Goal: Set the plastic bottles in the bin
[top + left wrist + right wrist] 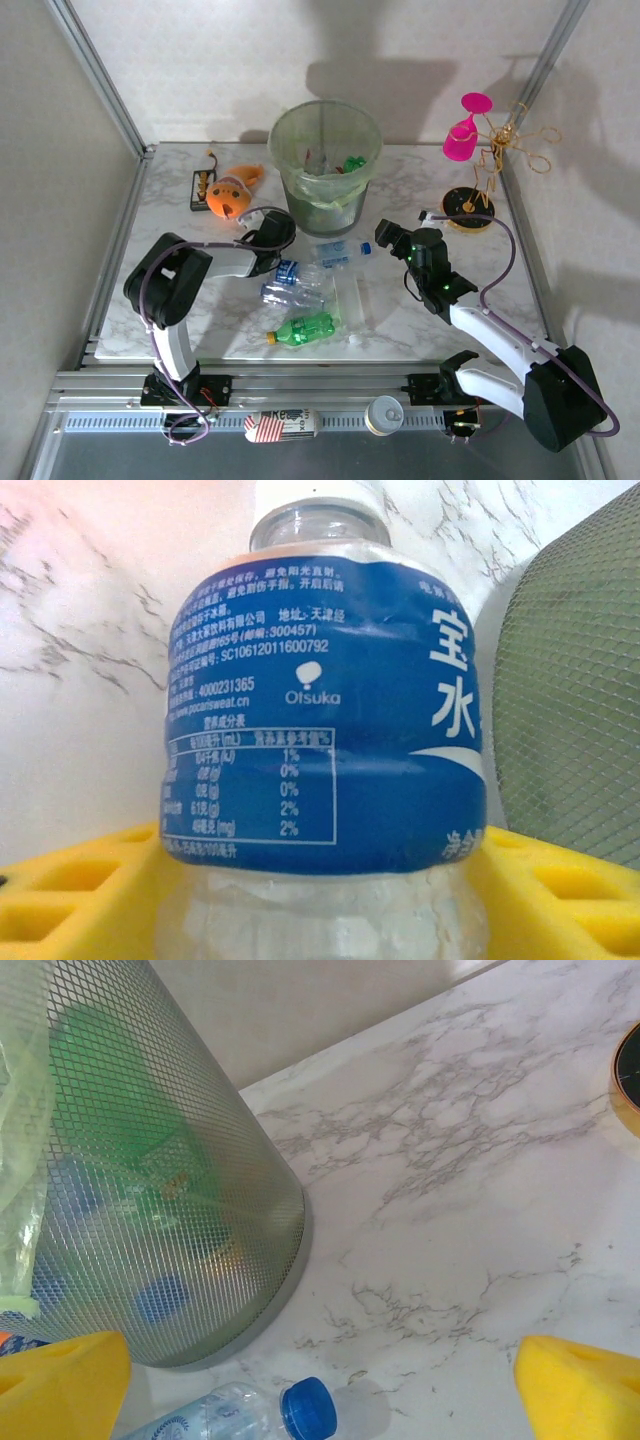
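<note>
The bin (325, 165), a pale-green mesh bucket with a bag liner, stands at the back centre with green and blue bottles inside; its mesh wall (150, 1190) is close by in the right wrist view. My left gripper (284, 262) is closing on a clear bottle with a blue label (320, 710), with a yellow pad (70, 890) against each side. My right gripper (320, 1390) hangs open above a clear bottle with a blue cap (308, 1408), the same bottle (340, 252) that lies in front of the bin. More clear bottles (300, 292) and a green bottle (305, 328) lie on the table.
An orange plush toy (232, 193) and a black box (202, 185) sit left of the bin. At the right stand a pink goblet (462, 135), a gold wire stand (512, 148) and a round black base (468, 210). Two cans (385, 412) lie on the near rail.
</note>
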{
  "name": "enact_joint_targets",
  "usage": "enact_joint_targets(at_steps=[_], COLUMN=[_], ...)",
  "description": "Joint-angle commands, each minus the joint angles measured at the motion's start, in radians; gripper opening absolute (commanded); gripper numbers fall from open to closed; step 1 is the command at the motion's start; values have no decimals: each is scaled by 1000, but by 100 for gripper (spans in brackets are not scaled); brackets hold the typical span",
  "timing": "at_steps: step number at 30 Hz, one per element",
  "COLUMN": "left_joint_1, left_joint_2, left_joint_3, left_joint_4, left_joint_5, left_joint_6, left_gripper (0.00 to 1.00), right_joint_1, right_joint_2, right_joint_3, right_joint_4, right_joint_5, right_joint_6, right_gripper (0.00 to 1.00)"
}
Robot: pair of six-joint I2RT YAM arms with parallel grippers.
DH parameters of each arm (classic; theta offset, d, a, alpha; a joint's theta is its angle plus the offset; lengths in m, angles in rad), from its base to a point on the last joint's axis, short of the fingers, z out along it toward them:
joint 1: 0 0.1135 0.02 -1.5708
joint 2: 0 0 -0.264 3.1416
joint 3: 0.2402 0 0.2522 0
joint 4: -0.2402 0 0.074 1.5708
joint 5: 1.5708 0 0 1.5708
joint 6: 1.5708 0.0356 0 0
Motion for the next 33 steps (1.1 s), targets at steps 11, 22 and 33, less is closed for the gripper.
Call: enact_joint_targets(at_steps=[11,22,33], left_joint_1=[18,21,18], left_joint_2=[-215,-570,-820], left_joint_3=[-114,-220,-127], left_joint_4=[48,46,61], left_joint_5=[-101,-194,-84], left_joint_6=[95,207,361], left_gripper=[52,52,48], right_joint_1=[-6,-5,-5], right_joint_2=[-3,64,161], right_joint_3=[-11,-18,-2], right_joint_4=[28,115,198], right_joint_5=[-29,-113,-210], right_joint_6=[43,74,81], right_gripper=[99,99,99])
